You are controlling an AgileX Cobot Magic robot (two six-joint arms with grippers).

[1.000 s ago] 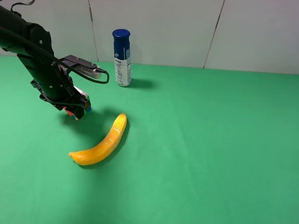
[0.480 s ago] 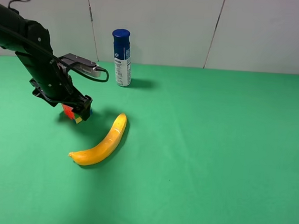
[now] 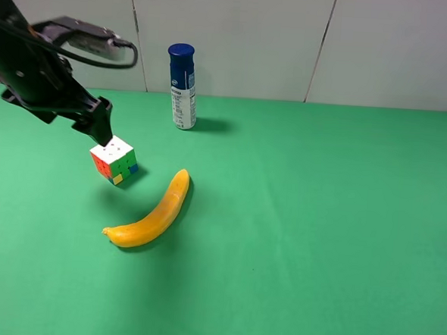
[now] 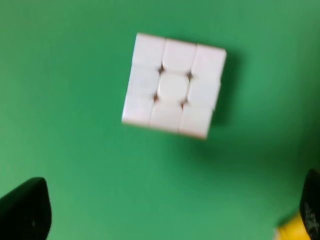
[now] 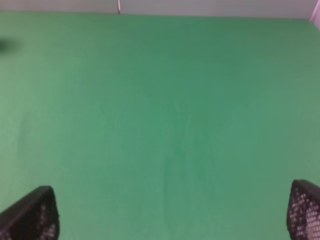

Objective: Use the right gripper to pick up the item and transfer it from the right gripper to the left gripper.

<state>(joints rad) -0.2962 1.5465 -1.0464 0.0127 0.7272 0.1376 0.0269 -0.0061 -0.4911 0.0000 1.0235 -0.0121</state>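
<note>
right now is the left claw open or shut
Open. In the left wrist view the left claw shows its two tips far apart at the frame edges, with the puzzle cube lying free on the green table.

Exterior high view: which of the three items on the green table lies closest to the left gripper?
The puzzle cube, white face up, just below the left gripper; the banana and blue-capped bottle lie farther off.

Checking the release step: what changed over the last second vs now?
The left gripper opened, let go of the cube and pulled up and back toward the left edge of the high view. The cube now sits alone on the green table, white face up, jaws clear of it. The banana and the blue-capped bottle stayed put. The right gripper stays open over bare cloth.
</note>
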